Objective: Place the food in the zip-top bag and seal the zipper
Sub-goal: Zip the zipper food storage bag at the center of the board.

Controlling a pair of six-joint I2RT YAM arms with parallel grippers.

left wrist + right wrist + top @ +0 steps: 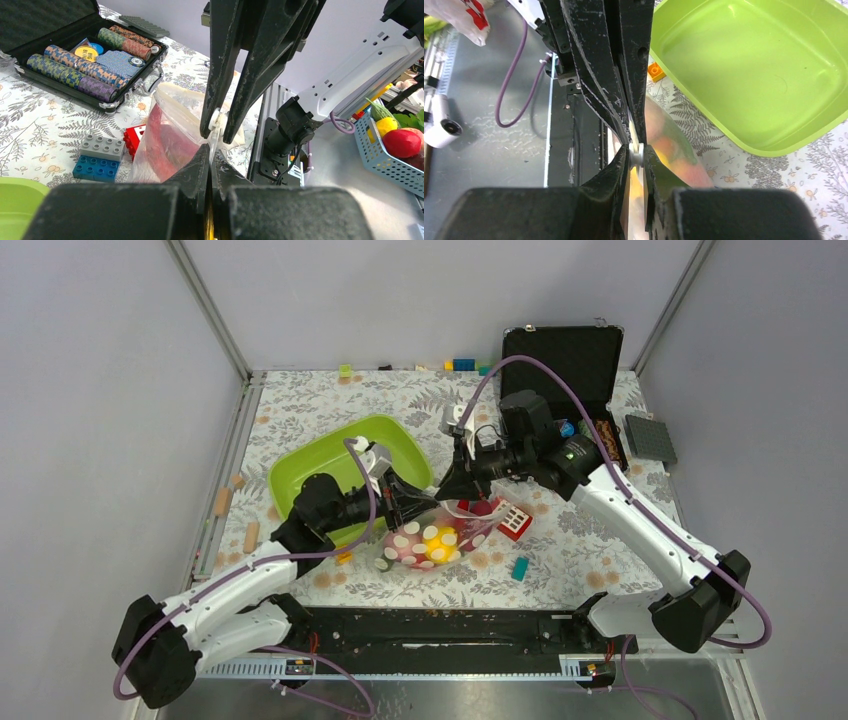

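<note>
The zip-top bag (432,543) is held upright in front of the lime-green tub, dotted face to the front. The food shows through it: a yellow lemon (440,546) and pink pieces. My left gripper (420,508) and my right gripper (452,490) meet nose to nose over the bag's mouth. In the left wrist view the left gripper (214,154) is shut on the zipper strip (218,136), with the bag (167,137) and a dark red piece behind it. In the right wrist view the right gripper (636,153) is shut on a white bit of the zipper, and the bag (674,150) shows yellow and pink.
The lime-green tub (345,465) stands behind the left gripper. An open black case of poker chips (560,360) is at the back right. A red block (514,522) and a teal block (520,568) lie right of the bag. Grey and blue blocks (102,147) lie nearby.
</note>
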